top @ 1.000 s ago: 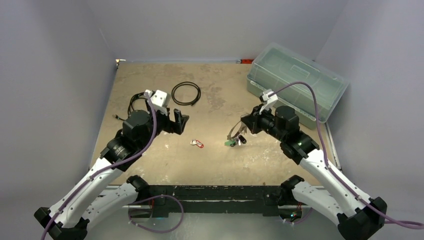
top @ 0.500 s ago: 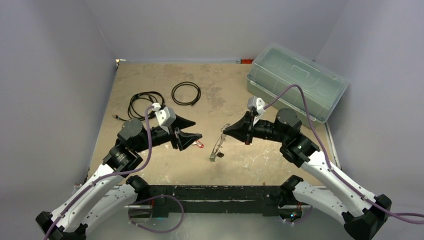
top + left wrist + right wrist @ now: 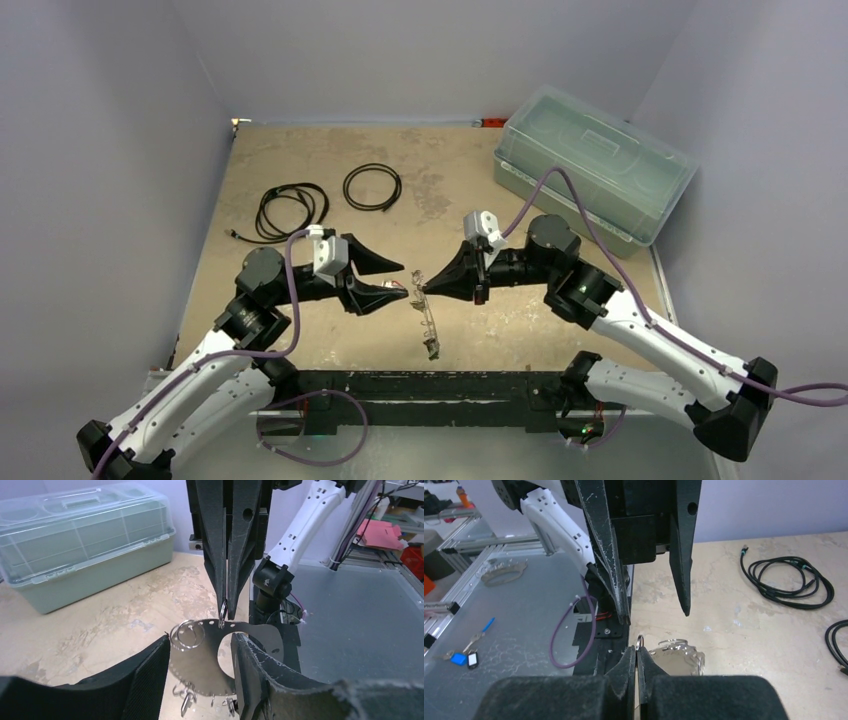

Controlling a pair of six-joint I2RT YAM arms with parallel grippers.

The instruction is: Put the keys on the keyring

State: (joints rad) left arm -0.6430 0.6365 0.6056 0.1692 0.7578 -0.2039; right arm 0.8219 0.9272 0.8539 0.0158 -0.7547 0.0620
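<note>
The keyring [image 3: 428, 320] is a thin silvery plate with holes along its edge and small rings on it. It hangs from my right gripper [image 3: 422, 287], which is shut on a small ring at its top. In the left wrist view the keyring [image 3: 200, 655] hangs between my left gripper's [image 3: 200, 639] open fingers [image 3: 270, 675], with small rings or keys [image 3: 185, 700] dangling below; their colours do not show. My left gripper [image 3: 405, 283] faces the right one tip to tip. A red key [image 3: 398, 291] shows faintly by its lower finger. The right wrist view shows the pinched ring [image 3: 639, 641].
A clear-lidded green box [image 3: 590, 170] stands at the back right, also in the left wrist view [image 3: 85, 540]. Two black cable coils [image 3: 372, 187] [image 3: 290, 210] lie at the back left. The table's black front rail [image 3: 420, 385] runs just below the hanging keyring.
My right gripper lifted the keyring off the table and carried it left toward the middle. My left gripper swung right and toward the front until its open fingers came around the keyring.
</note>
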